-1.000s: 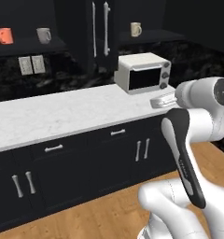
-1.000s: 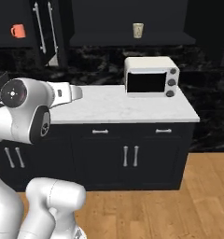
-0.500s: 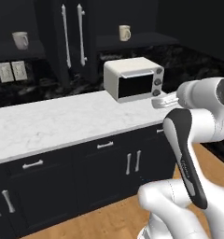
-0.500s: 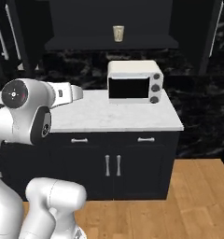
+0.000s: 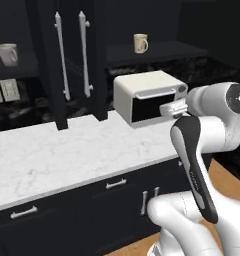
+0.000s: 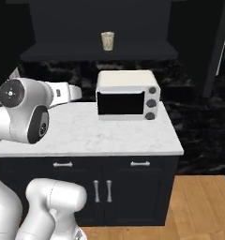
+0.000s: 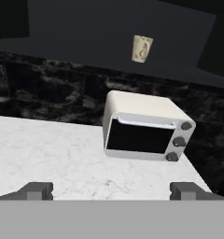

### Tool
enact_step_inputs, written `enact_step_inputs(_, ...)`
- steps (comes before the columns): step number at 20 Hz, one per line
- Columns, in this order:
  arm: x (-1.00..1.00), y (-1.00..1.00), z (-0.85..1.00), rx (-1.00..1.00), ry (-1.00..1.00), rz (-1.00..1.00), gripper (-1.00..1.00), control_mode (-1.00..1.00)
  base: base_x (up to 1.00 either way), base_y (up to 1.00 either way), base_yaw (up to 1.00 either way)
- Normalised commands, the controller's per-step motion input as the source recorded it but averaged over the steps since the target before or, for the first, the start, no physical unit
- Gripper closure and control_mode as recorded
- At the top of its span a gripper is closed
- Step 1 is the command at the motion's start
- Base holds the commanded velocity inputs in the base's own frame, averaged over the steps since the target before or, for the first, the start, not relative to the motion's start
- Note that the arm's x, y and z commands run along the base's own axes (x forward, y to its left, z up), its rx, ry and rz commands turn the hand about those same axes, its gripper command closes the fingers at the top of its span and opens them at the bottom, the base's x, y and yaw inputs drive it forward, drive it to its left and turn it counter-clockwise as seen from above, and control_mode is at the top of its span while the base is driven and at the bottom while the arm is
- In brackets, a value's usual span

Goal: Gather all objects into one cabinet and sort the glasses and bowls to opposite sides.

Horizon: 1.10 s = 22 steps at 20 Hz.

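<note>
Gripper (image 7: 111, 190) jaws wide apart, nothing btwn them, over marble counter (image 7: 48, 154); cream mottled mug (image 7: 142, 48) well ahead, up on shelf above toaster oven (image 7: 144, 126).

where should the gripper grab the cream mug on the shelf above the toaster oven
Take the cream mug across its round body, coming level from the open front of the shelf. It stands upright with its handle off to one side, so close the wide-open gripper clear of the handle.

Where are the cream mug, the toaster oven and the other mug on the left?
Cream mug (image 5: 140, 43), left base view, its side.
Toaster oven (image 6: 121, 102), right base view, its dark door.
Pale mug (image 5: 7, 54), left base view, its body.
</note>
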Motion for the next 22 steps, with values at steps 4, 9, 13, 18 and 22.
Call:
enact_step_inputs(4, 0.0, 0.0, 0.0, 0.0, 0.0, 0.0, -1.0, 1.0, 0.56, -0.54, 0.01)
enact_step_inputs(9, 0.0, 0.0, 0.0, 0.0, 0.0, 0.0, -1.0, 1.0, 0.83, -0.1, 0.0)
enact_step_inputs(13, 0.0, 0.0, 0.0, 0.0, 0.0, 0.0, -1.0, 1.0, 0.77, -0.04, 0.0)
enact_step_inputs(18, 0.0, 0.0, 0.0, 0.0, 0.0, 0.0, -1.0, 1.0, 0.33, -0.44, 0.0)
enact_step_inputs(22, 0.0, 0.0, 0.0, 0.0, 0.0, 0.0, -1.0, 1.0, 0.23, -0.34, 0.0)
